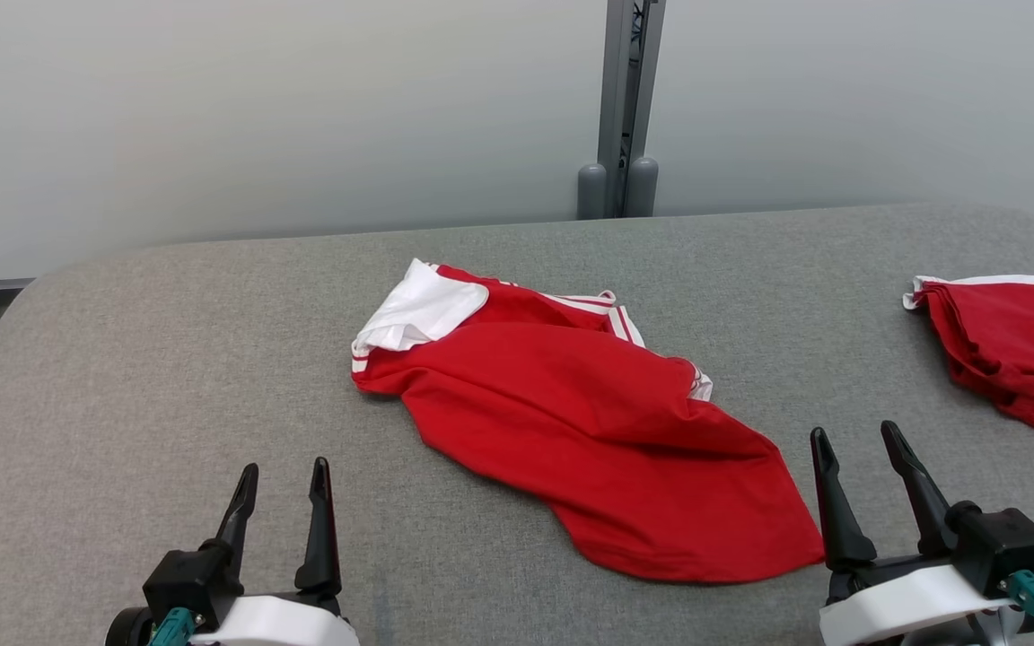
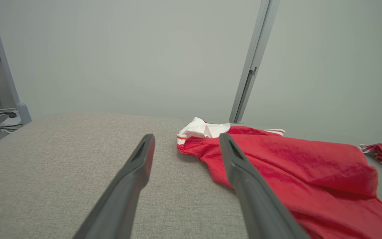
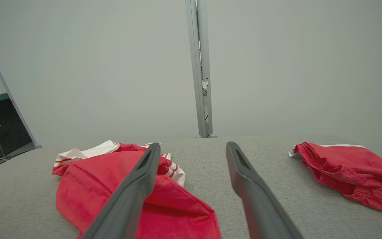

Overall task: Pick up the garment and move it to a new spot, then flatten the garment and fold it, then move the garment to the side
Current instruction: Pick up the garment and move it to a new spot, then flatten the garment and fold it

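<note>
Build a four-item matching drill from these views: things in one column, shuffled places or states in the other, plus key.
Things:
1. crumpled red garment with white trim
2. bunched red cloth with white edge
3. grey metal upright post
4. left tool

Places or states:
A. far right side of the grey fabric-covered table
B. behind the table's far edge
C. middle of the table
D. open, holding nothing, at the table's near edge

Pairs: 1-C, 2-A, 3-B, 4-D
</note>
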Motion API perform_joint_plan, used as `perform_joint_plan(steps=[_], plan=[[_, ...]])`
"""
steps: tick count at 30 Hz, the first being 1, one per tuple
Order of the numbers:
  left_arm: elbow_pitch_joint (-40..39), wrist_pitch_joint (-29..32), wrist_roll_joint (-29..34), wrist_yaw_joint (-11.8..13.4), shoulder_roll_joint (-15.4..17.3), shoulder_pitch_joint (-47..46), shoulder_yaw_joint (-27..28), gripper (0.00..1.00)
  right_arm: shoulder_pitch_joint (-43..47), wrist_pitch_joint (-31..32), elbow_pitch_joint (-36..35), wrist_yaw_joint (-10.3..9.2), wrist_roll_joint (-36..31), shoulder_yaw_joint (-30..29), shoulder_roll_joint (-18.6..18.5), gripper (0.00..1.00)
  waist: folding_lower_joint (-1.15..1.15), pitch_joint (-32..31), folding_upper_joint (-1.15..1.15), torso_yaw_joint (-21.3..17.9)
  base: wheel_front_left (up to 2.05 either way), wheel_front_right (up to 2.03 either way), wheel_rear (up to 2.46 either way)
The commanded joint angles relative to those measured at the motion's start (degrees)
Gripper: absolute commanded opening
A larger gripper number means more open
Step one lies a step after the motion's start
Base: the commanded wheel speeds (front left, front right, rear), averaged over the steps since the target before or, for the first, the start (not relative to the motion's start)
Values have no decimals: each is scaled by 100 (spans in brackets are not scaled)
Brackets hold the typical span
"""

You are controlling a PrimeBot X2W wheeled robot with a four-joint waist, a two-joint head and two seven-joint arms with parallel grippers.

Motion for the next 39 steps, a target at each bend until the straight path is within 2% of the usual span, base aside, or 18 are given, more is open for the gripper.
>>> perform_joint_plan(steps=[1, 23, 30, 36, 39], plan=[[18, -1, 20, -31, 19, 2, 32, 100, -51, -39, 12, 1, -4, -7, -27, 100, 0, 1, 0, -3, 0, 0, 0], [57, -1, 195, -78, -28, -115, 42, 100, -263, 61, 124, 1, -264, -143, -27, 100, 0, 115, 0, 100, 0, 0, 0], [82, -1, 179, -76, -35, -240, -23, 100, -954, 683, 553, 1, -282, -73, -23, 100, 0, 298, 0, 354, 0, 0, 0], [89, -1, 101, -63, -42, -344, -105, 100, -1600, 1307, 1190, 1, 64, 265, -149, 100, 0, 447, 0, 658, 0, 0, 0], [63, -1, 48, -26, -41, -387, -155, 100, -1832, 1603, 1575, 1, 199, 247, -181, 100, 0, 506, 0, 812, 0, 0, 0]])
